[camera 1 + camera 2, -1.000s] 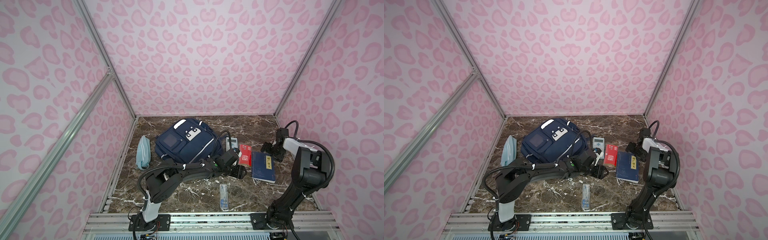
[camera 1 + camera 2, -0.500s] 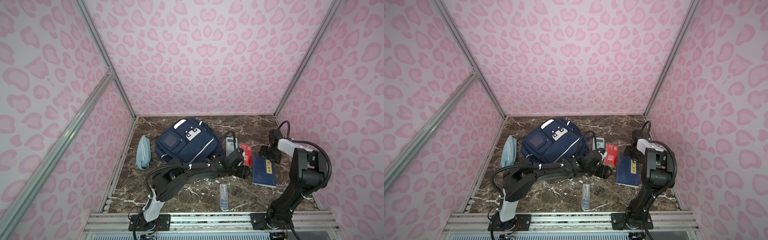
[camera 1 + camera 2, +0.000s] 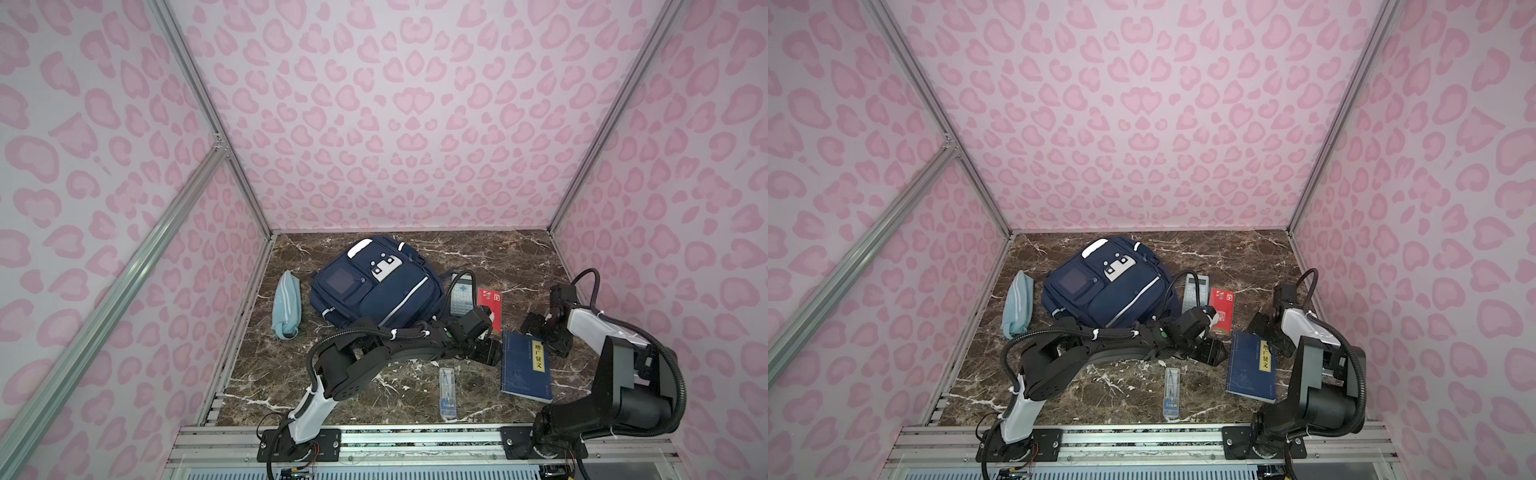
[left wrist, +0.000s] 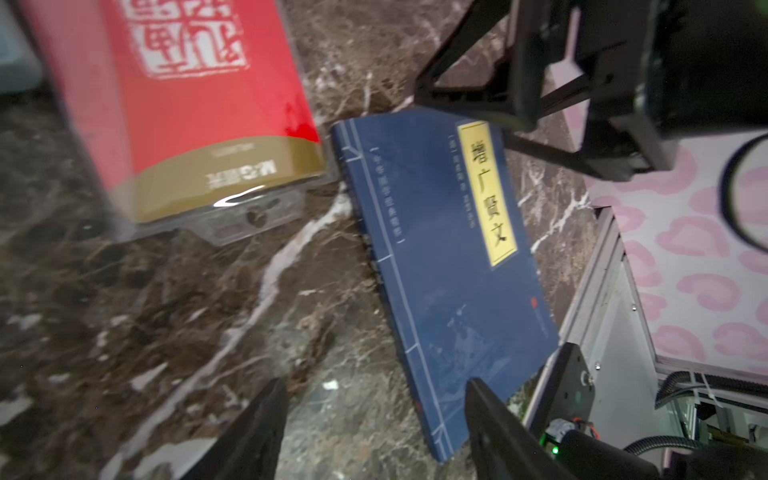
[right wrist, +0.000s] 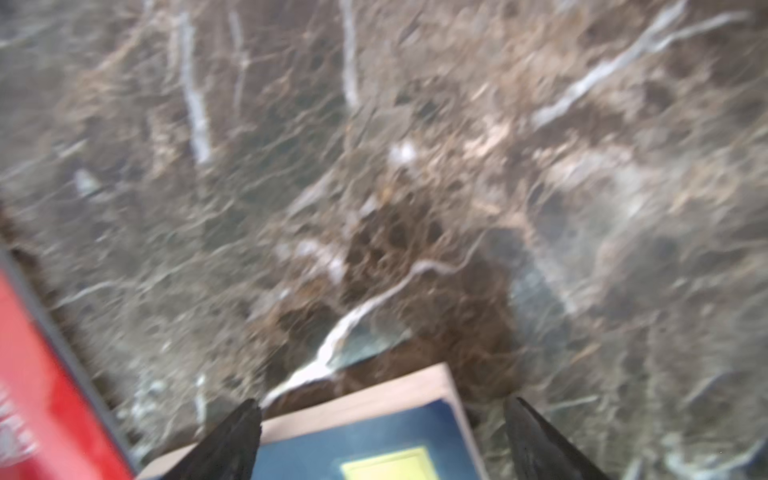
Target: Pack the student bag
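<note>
The view is blurred. The right gripper [image 5: 382,415] hangs over the brown, white-veined marble bench [image 5: 415,166], its two dark fingers [image 5: 232,440] spread wide. Between them lies a corner of a blue book [image 5: 365,440], with cream page edges and a yellow label [image 5: 386,465] on its cover. One finger overlaps the book; contact cannot be told. A red box [image 5: 33,395] lies near the book.

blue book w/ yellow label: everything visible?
The blue book is a thin navy paperback with white binding lines along the spine, a yellow title strip with black characters and pale page edges. It lies closed, cover up, on the marble table. The open right gripper straddles its far corner; the open left gripper sits at its spine side; contact unclear.
</note>
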You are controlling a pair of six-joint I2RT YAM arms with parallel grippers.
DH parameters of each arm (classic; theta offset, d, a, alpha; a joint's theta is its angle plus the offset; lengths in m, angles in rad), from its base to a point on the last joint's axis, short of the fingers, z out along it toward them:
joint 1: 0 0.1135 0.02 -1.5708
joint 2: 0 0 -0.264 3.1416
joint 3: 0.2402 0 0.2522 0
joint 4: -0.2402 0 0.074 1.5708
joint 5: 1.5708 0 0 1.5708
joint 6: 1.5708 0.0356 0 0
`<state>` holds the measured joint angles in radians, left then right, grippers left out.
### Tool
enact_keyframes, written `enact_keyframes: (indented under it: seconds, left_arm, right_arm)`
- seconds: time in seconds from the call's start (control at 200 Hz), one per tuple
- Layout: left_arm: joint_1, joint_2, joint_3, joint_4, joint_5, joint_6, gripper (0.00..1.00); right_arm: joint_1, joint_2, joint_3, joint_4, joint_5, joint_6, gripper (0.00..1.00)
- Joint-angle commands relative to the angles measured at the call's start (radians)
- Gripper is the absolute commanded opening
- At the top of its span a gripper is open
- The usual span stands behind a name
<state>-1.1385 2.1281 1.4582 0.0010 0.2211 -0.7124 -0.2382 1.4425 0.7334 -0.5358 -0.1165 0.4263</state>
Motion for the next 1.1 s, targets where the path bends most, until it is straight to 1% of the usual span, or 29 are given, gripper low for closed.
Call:
enact_keyframes:
  seconds: [0.0, 0.055, 0.09, 0.19, 0.265, 0.345, 0.455, 0.54, 0.575, 0.69, 0.795, 0.875, 0.9, 0.99, 1.055, 1.095]
  left_arm:
    - [-0.003, 0.027, 0.012, 0.059, 0.051, -0.03, 0.69]
    - [-0.003, 0.065, 0.028, 0.072, 0.092, -0.057, 0.69]
    - [-0.003, 0.09, 0.042, 0.069, 0.109, -0.063, 0.66]
    - [-0.009, 0.114, 0.068, 0.04, 0.074, -0.052, 0.66]
    - [-0.007, 0.118, 0.065, 0.052, 0.079, -0.063, 0.66]
    - [-0.005, 0.129, 0.068, 0.058, 0.095, -0.078, 0.67]
    - [0.009, 0.117, 0.013, 0.117, 0.111, -0.114, 0.67]
    - [0.025, 0.075, -0.064, 0.216, 0.09, -0.146, 0.67]
    - [0.028, 0.068, -0.07, 0.214, 0.087, -0.146, 0.67]
    - [0.032, 0.052, -0.091, 0.209, 0.089, -0.144, 0.67]
    - [0.031, 0.031, -0.107, 0.2, 0.073, -0.138, 0.66]
    - [0.032, 0.02, -0.107, 0.2, 0.07, -0.138, 0.66]
    - [0.031, 0.017, -0.135, 0.203, 0.072, -0.138, 0.66]
    - [0.031, 0.01, -0.148, 0.208, 0.072, -0.143, 0.66]
    - [0.031, 0.007, -0.15, 0.207, 0.066, -0.142, 0.65]
    - [0.033, 0.009, -0.148, 0.205, 0.067, -0.142, 0.65]
  right_arm:
    - [-0.015, -0.055, -0.058, 0.051, -0.045, 0.022, 0.91]
    - [-0.025, -0.072, -0.083, 0.06, -0.078, 0.016, 0.9]
    - [-0.029, -0.074, -0.094, 0.062, -0.096, 0.011, 0.89]
    - [-0.029, -0.064, -0.111, 0.056, -0.125, -0.001, 0.86]
    - [-0.025, -0.075, -0.13, 0.065, -0.138, -0.003, 0.82]
    - [-0.003, -0.099, -0.144, 0.062, -0.163, 0.001, 0.8]
    - [0.053, -0.137, -0.159, 0.054, -0.201, 0.027, 0.74]
    - [0.079, -0.161, -0.171, 0.054, -0.239, 0.043, 0.69]
    - [0.087, -0.174, -0.177, 0.053, -0.248, 0.045, 0.67]
    - [0.102, -0.217, -0.207, 0.067, -0.284, 0.055, 0.56]
    - [0.105, -0.229, -0.227, 0.098, -0.333, 0.049, 0.49]
    - [0.103, -0.232, -0.242, 0.126, -0.361, 0.045, 0.4]
    - [0.105, -0.234, -0.249, 0.136, -0.37, 0.046, 0.37]
    - [0.104, -0.232, -0.259, 0.157, -0.403, 0.046, 0.31]
    - [0.104, -0.234, -0.265, 0.163, -0.411, 0.046, 0.29]
    - [0.103, -0.235, -0.268, 0.167, -0.408, 0.045, 0.24]
